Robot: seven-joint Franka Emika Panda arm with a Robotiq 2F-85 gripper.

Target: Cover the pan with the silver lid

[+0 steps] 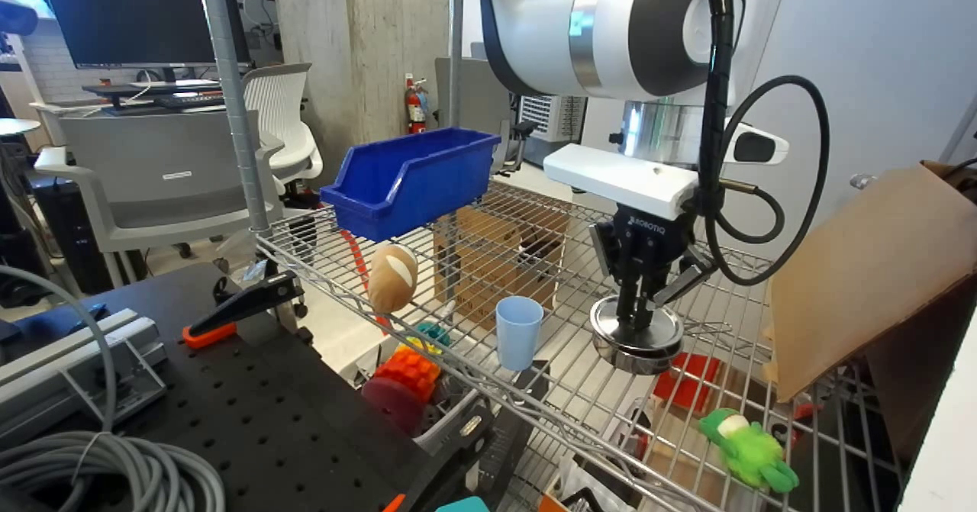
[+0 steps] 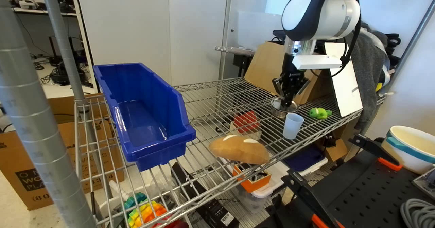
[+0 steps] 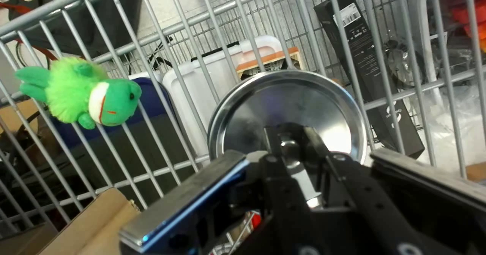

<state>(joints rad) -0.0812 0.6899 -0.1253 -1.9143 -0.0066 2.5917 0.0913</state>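
The silver lid [image 1: 666, 332] lies over the pan [image 1: 643, 365] on the wire shelf. The pan's wall shows below the lid in both exterior views [image 2: 278, 114]; its inside is hidden. In the wrist view the round shiny lid [image 3: 246, 114] fills the middle and hides the pan. My gripper [image 1: 635, 321] points straight down at the lid's centre. In the wrist view its fingers [image 3: 291, 133] are close together around the lid's knob and look shut on it. I cannot tell whether the lid sits flush on the pan.
A light-blue cup [image 1: 519, 333] stands near the pan. A green plush toy [image 3: 83, 91] lies on the shelf. A bread-like plush [image 2: 239, 149] and a blue bin [image 2: 156, 153] are farther along. A cardboard piece [image 1: 878, 268] leans at the shelf's end.
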